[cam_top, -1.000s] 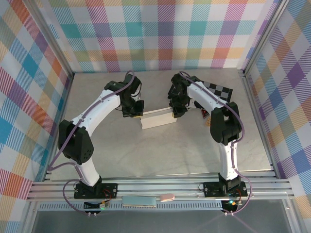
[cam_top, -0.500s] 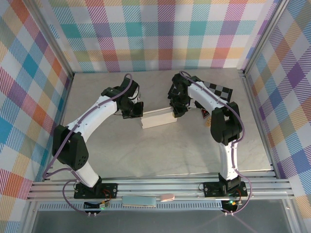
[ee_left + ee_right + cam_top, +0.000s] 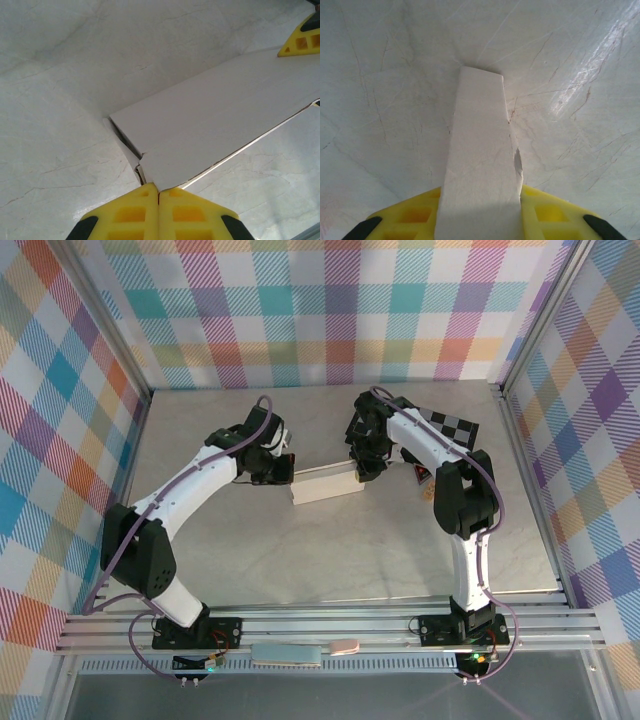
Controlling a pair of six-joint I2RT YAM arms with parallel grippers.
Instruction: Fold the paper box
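The paper box (image 3: 325,483) is a long, shallow white cardboard box lying mid-table. My left gripper (image 3: 284,469) is at its left end. In the left wrist view its yellow fingers (image 3: 125,212) are pressed together with no gap, and the left gripper (image 3: 159,191) touches the corner of the top flap of the paper box (image 3: 215,115). My right gripper (image 3: 361,469) grips the right end. In the right wrist view the paper box (image 3: 480,150) runs away from the camera, and my right gripper (image 3: 480,189) is shut across its width.
A black-and-grey chequered board (image 3: 450,423) lies at the back right, behind the right arm. A small red-and-white item (image 3: 421,475) sits beside that arm. Plaid walls enclose the table on three sides, and an aluminium rail (image 3: 330,625) runs along the near edge.
My left arm's elbow and shoulder link have swung to the left, while its gripper stays at the box's left end. The box and the right arm have not moved.
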